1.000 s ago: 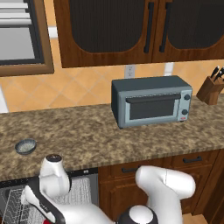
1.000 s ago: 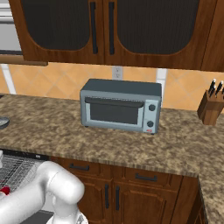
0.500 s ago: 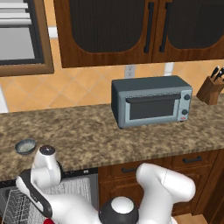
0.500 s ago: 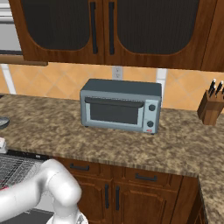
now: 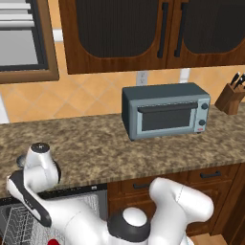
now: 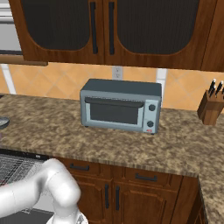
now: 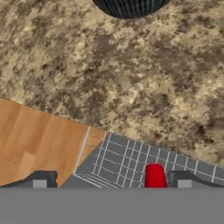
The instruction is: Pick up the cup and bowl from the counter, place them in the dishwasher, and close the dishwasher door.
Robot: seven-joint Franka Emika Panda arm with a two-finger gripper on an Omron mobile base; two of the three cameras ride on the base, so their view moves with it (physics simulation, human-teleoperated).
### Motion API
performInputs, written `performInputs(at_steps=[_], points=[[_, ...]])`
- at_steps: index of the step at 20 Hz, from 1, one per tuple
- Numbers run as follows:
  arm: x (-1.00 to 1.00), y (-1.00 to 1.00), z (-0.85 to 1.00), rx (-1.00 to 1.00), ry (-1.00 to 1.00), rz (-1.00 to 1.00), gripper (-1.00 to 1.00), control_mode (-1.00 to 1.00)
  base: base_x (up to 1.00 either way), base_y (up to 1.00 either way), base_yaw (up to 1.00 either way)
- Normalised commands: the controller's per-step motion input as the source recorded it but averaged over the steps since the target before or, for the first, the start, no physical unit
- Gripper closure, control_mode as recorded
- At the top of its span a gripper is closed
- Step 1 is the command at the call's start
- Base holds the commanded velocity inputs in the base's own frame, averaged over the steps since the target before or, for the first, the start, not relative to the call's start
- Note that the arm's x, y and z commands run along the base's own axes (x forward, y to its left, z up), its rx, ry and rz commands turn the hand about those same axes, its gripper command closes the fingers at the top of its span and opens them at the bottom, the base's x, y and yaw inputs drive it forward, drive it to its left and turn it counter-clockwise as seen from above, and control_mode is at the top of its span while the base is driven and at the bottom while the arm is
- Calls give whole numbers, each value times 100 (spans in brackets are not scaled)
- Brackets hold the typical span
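**Inspector:** Item one, the cup point(image 7: 155, 176). It sits down in the dishwasher point(image 7: 131, 164), on the white wire rack, seen as a red shape between the two finger tips in the hand view. That half of the job reads as done.

**Assistant:** And the bowl?

**Inspector:** The bowl point(image 7: 129, 6) is on the bench point(image 7: 131, 78), a dark round form cut by the top edge of the hand view. In the right base view its rim point(image 6: 2, 122) shows at the far left of the granite, just above the open rack point(image 6: 15, 168). It is well apart from the toaster oven point(image 5: 165, 115) and the knife block point(image 5: 231, 98).

**Assistant:** End effector condition?

**Inspector:** The end effector point(image 7: 111, 183) is spread wide and carries nothing; it looks down across the bench edge towards the bowl.

**Assistant:** Handling assessment?

**Inspector:** My judgement: a small shallow bowl, light and rigid, ribbed on the outside and therefore less liable to slip. A grip across the full width looks doubtful. One finger inside and one outside the rim wall is the sounder hold. A low approach is needed, since the wall is short.

**Assistant:** The dishwasher door?

**Inspector:** Not yet closed; the rack stands exposed.
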Motion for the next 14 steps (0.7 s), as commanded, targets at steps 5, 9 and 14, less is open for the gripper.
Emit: performInputs(at_steps=[5, 9, 14], points=[[93, 19, 24, -5, 0, 0, -100, -100, 0, 0, 0], [86, 16, 0, -3, 3, 0, -100, -100, 0, 0, 0], [44, 1, 1, 0, 4, -1, -100, -100, 0, 0, 0]])
